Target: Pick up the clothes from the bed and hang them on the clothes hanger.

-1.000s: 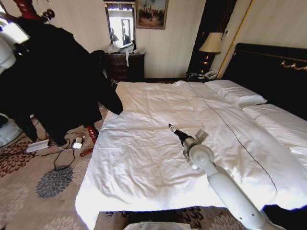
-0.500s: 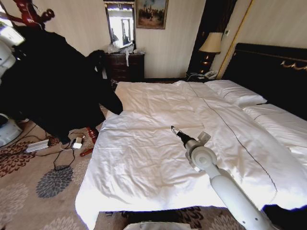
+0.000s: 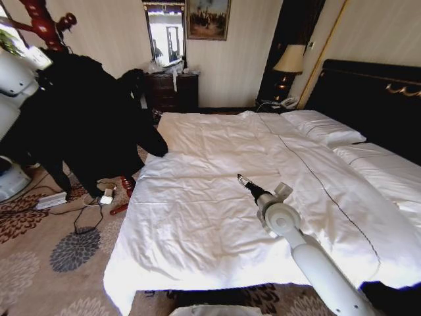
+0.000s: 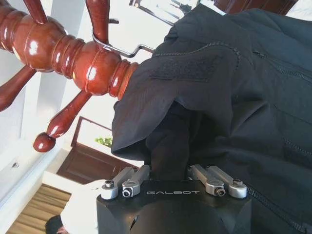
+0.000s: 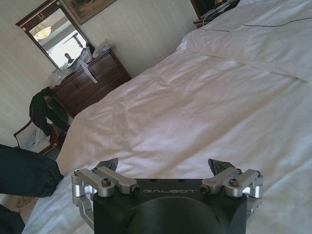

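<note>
The clothes (image 3: 85,118), a large black jacket, hang off the floor at the left beside the bed (image 3: 217,217). My left gripper (image 4: 170,163) is shut on a bunch of the black fabric (image 4: 219,97), right next to the reddish coat stand's knob (image 4: 92,66). A thin metal hook (image 4: 119,49) by that knob runs into the collar; I cannot tell whether it belongs to the clothes hanger. My right gripper (image 3: 241,178) hovers open over the white duvet (image 5: 195,112) near the bed's middle, with nothing between its fingers.
The coat stand (image 3: 41,23) rises at the far left. Cables and a power strip (image 3: 51,200) lie on the patterned carpet beside the bed. A dark dresser (image 3: 170,91) with a clothing heap stands at the back wall, and a lamp (image 3: 289,60) by the black headboard (image 3: 368,99).
The black jacket and my left arm have shifted right and slightly down, so more of the coat stand's top shows. My right arm has drifted a little toward the bed's near right.
</note>
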### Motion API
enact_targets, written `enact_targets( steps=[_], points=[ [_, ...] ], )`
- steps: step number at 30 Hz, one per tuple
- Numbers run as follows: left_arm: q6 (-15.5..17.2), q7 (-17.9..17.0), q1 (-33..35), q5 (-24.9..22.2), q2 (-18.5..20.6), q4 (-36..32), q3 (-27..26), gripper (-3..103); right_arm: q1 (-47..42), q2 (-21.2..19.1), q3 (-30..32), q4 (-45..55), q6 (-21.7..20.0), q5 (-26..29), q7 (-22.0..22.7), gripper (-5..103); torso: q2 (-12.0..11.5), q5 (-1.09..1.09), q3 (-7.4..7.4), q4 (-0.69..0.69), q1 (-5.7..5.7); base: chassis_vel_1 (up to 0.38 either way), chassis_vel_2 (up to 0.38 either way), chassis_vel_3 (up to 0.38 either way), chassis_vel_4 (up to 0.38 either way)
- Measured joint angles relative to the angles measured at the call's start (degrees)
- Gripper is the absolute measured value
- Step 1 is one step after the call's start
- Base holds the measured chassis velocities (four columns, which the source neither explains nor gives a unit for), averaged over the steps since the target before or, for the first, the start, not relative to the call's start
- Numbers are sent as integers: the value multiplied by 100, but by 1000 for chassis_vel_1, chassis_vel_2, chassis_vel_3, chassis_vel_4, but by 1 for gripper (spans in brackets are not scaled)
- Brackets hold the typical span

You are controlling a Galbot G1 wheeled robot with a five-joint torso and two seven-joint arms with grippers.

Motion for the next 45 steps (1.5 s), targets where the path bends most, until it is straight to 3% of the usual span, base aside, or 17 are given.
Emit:
enact_targets(
  steps=[10,13,15,16,19,23,24,25,27,29,30,33,34,36,39,41,45],
  points=[
    [-9,-396,527,-136,482,-654,-546,20,18,5,-88,8,-1,-23,-4,100,0,-1,1,-1,0,0,0,0,0],
    [-9,-761,993,-198,771,-1021,-887,35,19,16,-147,9,-3,-37,-5,100,0,0,0,3,0,0,0,0,0],
    [-9,-844,1130,-210,849,-1110,-972,35,11,16,-160,15,-4,-44,-5,100,0,-2,0,2,0,0,0,0,0],
    [-9,-986,1450,-251,1024,-1285,-1188,46,-11,15,-179,21,-5,-68,-6,100,0,-3,0,0,0,0,0,0,0],
    [-9,-1104,2022,-289,1268,-1531,-1692,52,-41,13,-190,21,-6,-101,-10,100,0,-3,0,0,0,0,0,0,0],
    [-8,-1336,2616,-717,1719,-2036,-2085,68,-80,14,-206,23,-8,-140,-22,100,1,-3,0,5,0,0,0,0,0],
    [-8,-1432,2724,-938,1852,-2201,-2130,68,-85,17,-212,22,-8,-157,-26,100,0,-4,0,4,-1,0,0,0,0],
    [-7,-1571,2824,-1290,2013,-2429,-2169,79,-87,23,-227,6,-9,-179,-36,100,0,-3,0,2,-1,0,0,0,0],
    [-7,-1679,2879,-1564,2115,-2589,-2187,79,-87,30,-237,-10,-8,-202,-49,100,0,-1,0,1,-1,0,0,0,0],
    [-6,-2022,3008,-2372,2306,-2932,-2269,89,-85,42,-253,-79,39,-367,-177,100,0,-1,0,-1,-1,0,0,0,0],
    [-6,-2022,3008,-2372,2306,-2932,-2269,89,-85,42,-253,-79,39,-367,-177,100,0,-1,0,-1,-1,0,0,0,0],
    [-184,-2914,3685,-4239,2449,-3396,-2990,99,-83,45,-248,-181,177,-599,-398,100,0,2,-1,5,-1,0,0,0,0],
    [-184,-2914,3685,-4239,2449,-3396,-2990,99,-83,45,-248,-181,177,-599,-398,100,0,2,-1,5,-1,0,0,0,0],
    [-642,-3464,3996,-5303,2361,-3581,-3192,100,-115,35,-198,-180,236,-718,-500,100,1,-2,0,3,-1,0,0,0,0],
    [-1368,-3951,4287,-6279,2090,-3767,-3390,100,-338,-18,-6,-107,379,-1134,-764,100,0,-1,1,0,1,0,0,0,0],
    [-1533,-4061,4366,-6475,1988,-3817,-3447,100,-452,-44,99,-53,442,-1303,-871,100,0,1,1,0,0,0,0,0,0],
    [-1996,-4311,5153,-6782,1514,-3906,-4032,100,-1356,-153,900,208,1031,-2505,-1678,100,0,0,1,-2,0,0,0,0,0]
  ],
)
